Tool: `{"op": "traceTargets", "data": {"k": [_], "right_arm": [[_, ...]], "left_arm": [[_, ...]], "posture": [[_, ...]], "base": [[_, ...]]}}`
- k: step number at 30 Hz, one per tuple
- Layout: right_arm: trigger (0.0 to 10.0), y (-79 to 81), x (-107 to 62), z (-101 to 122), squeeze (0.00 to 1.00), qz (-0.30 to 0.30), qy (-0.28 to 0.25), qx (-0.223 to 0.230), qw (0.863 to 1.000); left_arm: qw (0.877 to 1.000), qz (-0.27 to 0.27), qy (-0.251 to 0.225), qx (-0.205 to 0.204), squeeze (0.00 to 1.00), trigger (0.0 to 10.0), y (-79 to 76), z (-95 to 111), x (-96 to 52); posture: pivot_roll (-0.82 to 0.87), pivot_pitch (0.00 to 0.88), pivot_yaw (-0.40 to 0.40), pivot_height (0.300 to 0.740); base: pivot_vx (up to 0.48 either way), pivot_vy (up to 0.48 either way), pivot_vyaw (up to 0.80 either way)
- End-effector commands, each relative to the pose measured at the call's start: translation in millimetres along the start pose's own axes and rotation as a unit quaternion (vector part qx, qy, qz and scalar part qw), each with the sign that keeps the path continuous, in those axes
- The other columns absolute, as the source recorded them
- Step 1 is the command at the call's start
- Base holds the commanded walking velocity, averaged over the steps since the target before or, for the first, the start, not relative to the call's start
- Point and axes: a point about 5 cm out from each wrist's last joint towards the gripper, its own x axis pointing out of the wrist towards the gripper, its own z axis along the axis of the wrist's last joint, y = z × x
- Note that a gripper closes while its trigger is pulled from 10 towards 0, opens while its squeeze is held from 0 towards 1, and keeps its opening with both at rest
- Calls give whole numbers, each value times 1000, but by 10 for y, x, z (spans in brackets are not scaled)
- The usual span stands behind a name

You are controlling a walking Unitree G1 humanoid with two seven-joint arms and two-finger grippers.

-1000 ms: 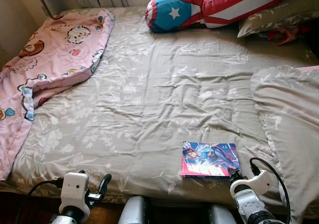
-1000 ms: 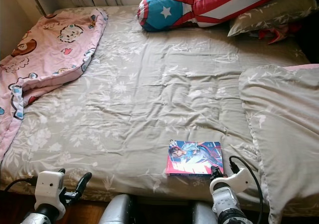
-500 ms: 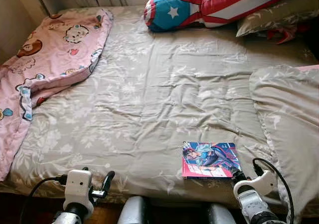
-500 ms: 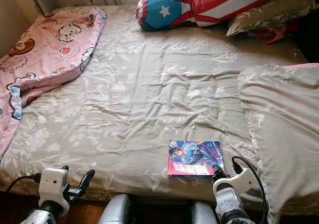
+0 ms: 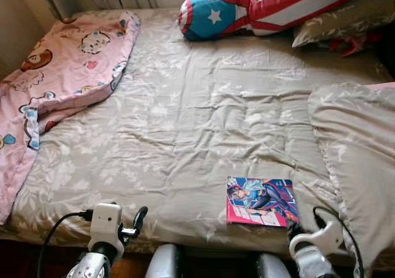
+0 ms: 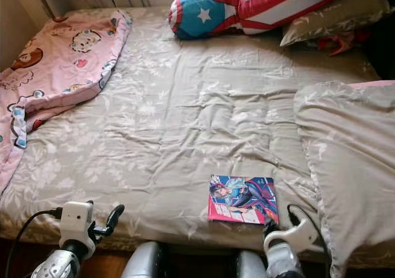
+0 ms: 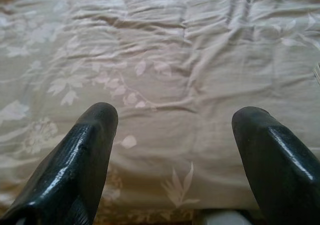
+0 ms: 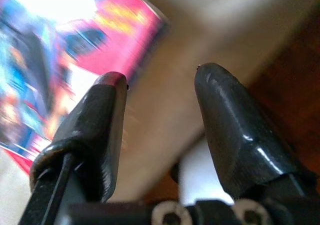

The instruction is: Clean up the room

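Observation:
A colourful comic book (image 5: pixel 261 201) lies flat on the grey floral bedsheet (image 5: pixel 197 123) near the bed's front edge. My right gripper (image 8: pixel 160 77) is open, just below and right of the book's near corner (image 8: pixel 75 45), with nothing between its fingers. My right wrist (image 5: pixel 316 244) sits at the bed's edge. My left gripper (image 7: pixel 175 117) is open too, hovering over bare sheet at the front left (image 5: pixel 139 219).
A pink cartoon blanket (image 5: pixel 62 74) is bunched along the left side. A star-and-stripes pillow (image 5: pixel 259 3) and a grey pillow (image 5: pixel 349 15) lie at the head. A folded grey duvet (image 5: pixel 358 160) covers the right side. Dark wooden floor (image 8: pixel 290 85) lies below the bed edge.
The camera has hardly shifted. My right wrist has dropped lower and a little right of the book. My left arm has moved right and slightly up.

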Motion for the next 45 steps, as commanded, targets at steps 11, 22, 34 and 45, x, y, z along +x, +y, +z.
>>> {"op": "traceTargets", "data": {"k": [11, 22, 34, 45], "right_arm": [[10000, -24, -96, -135, 0, 78, -38, -209, 974], [10000, -164, -174, -336, 0, 84, -2, -339, 937], [10000, -221, -162, -344, 0, 66, 31, -391, 918], [10000, -548, -233, -336, 0, 18, 83, -424, 902]], "left_arm": [[998, 43, 22, -37, 0, 10000, 29, -220, 214], [991, 64, 105, -56, 0, 10000, 2, -598, 300], [973, 81, 202, -71, 0, 10000, 152, -913, 186], [948, 76, 302, -72, 0, 10000, 20, -1302, -155]], "posture": [[46, 0, 13, 659], [-14, 0, -7, 724], [-18, 0, -46, 740], [-16, 0, -53, 740]], "base": [[0, 0, 0], [0, 0, 0], [0, 0, 0], [0, 0, 0]]}}
